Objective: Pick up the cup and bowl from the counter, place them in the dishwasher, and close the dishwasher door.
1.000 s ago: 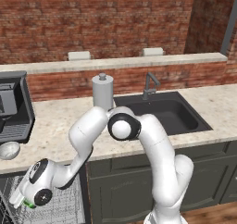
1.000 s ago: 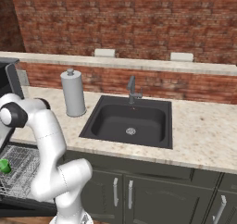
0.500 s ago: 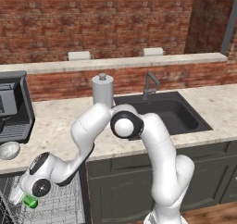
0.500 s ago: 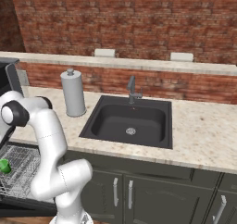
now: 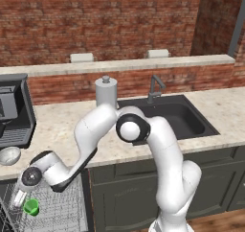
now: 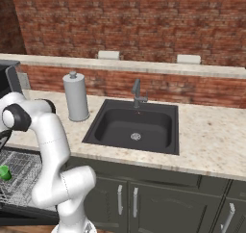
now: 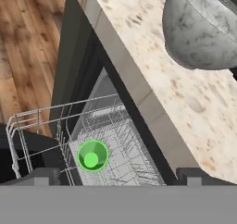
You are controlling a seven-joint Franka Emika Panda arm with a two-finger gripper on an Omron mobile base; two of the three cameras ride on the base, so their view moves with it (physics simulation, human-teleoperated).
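Since a second ago the hand has lifted off the cup [image 5: 31,206], and you now see that green tumbler standing alone in the white wire rack [image 7: 69,126] of the dishwasher [image 5: 52,212], upright, mouth up. The gripper [image 5: 19,197] hangs just above and beside the cup, its pale finger blurred against the rack wires. In the hand view only the two dark finger tips poke up at the bottom edge, set wide apart with nothing between them, so you can read the jaws as spread and empty.

The bowl [image 7: 201,31] sits on the bench [image 5: 62,125] above the rack, near the bench's front edge; the hand view crops its far rim. From the left base view you catch the bowl beside the black coffee machine [image 5: 14,111], which the left border cuts off. In the right base view the cup is a small green spot at the left border, and the arm hides much of the rack. You cannot make out the dishwasher door clearly.
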